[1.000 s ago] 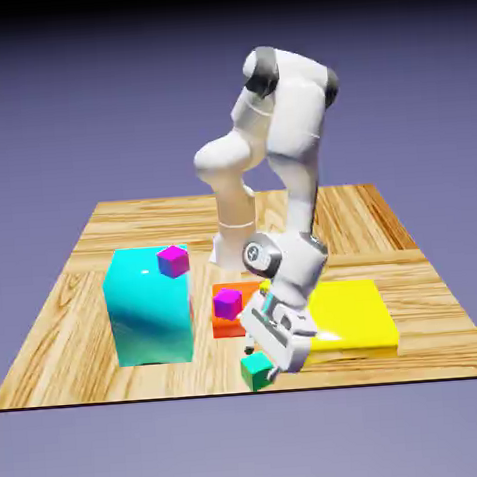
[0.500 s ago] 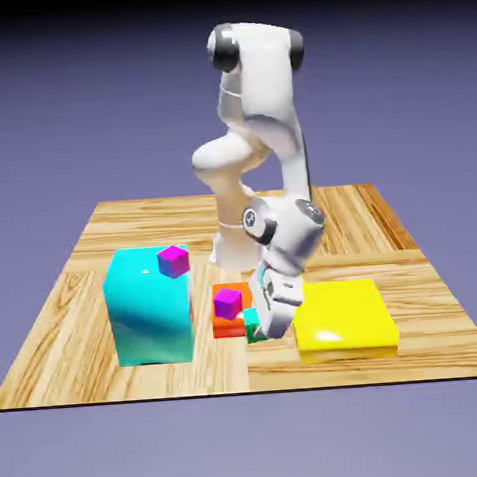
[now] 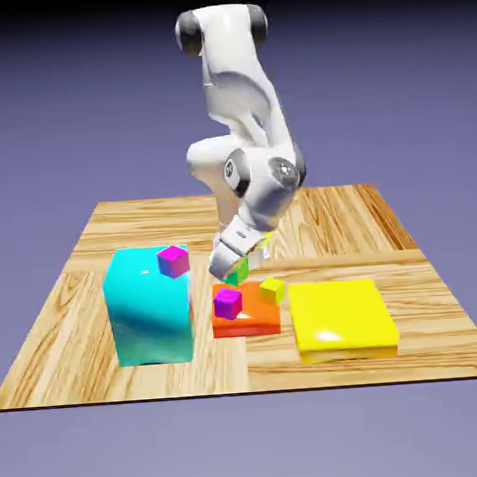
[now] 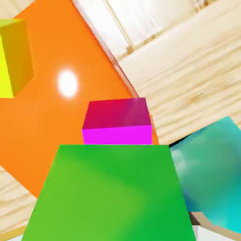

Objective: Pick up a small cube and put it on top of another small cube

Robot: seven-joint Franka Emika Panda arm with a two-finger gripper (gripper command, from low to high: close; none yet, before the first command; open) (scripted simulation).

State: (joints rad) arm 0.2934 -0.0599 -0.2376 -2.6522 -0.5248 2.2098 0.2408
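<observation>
My gripper (image 3: 230, 266) is shut on the small cube (image 3: 239, 275), a tiny green one, and holds it in the air just above the orange flat block (image 3: 250, 322). The held cube (image 4: 113, 193) fills the bottom of the hand view and hides both fingertips. Just beyond it, a small magenta cube (image 4: 117, 121) rests on the orange block (image 4: 47, 122). In the exterior view that magenta cube (image 3: 227, 303) lies slightly below and to the left of the held cube. A small yellow cube (image 3: 272, 290) sits on the same orange block, to the right.
A big cyan block (image 3: 147, 307) stands at the exterior view's left with another magenta cube (image 3: 173, 260) on its top. A flat yellow block (image 3: 343, 318) lies to the right of the orange one. The wooden table (image 3: 76, 294) ends close to the front.
The gripper shut on the green cube near the table's front edge, then lifted it and carried it back and up over the orange block. The arm straightened upward.
</observation>
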